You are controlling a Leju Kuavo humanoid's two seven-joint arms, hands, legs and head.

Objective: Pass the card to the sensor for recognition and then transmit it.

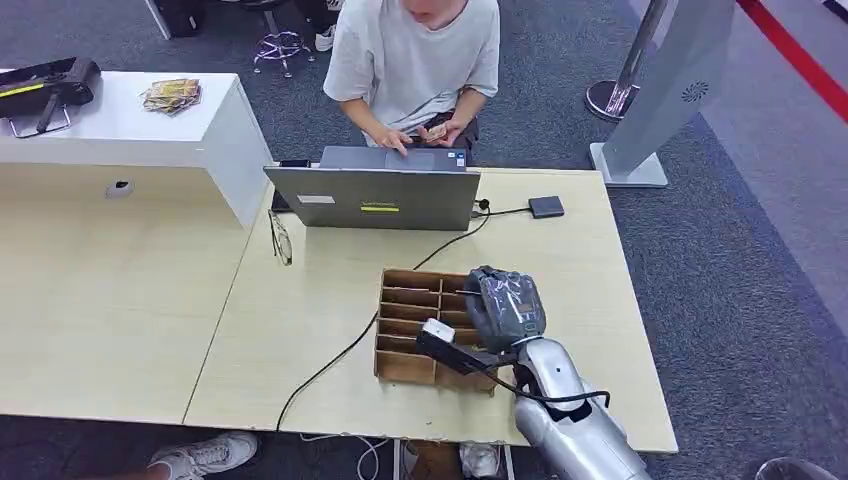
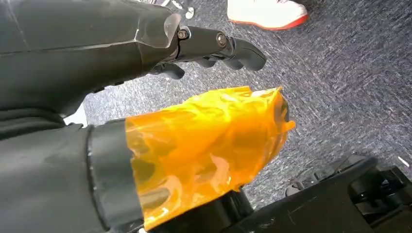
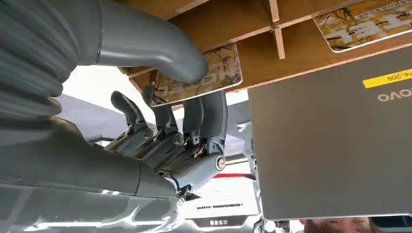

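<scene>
My right hand (image 1: 503,305) hovers over the right side of the wooden slotted card box (image 1: 405,330) on the table. In the right wrist view the hand (image 3: 180,111) pinches a patterned yellow card (image 3: 214,73) between its thumb (image 3: 160,53) and fingers, right at a box (image 3: 233,19) compartment. Another card (image 3: 364,22) lies in a neighbouring slot. The small black sensor pad (image 1: 546,207) sits at the far right of the table, wired to the laptop (image 1: 375,198). My left hand (image 2: 218,46) hangs over the carpet holding nothing, its thumb wrapped in orange film.
A person (image 1: 415,50) sits behind the laptop, one hand at its touchpad, the other holding cards. A black cable (image 1: 340,355) runs across the table past the box. Glasses (image 1: 280,238) lie left of the laptop. A white counter (image 1: 120,125) holds a card stack (image 1: 172,95). A grey kiosk (image 1: 660,90) stands far right.
</scene>
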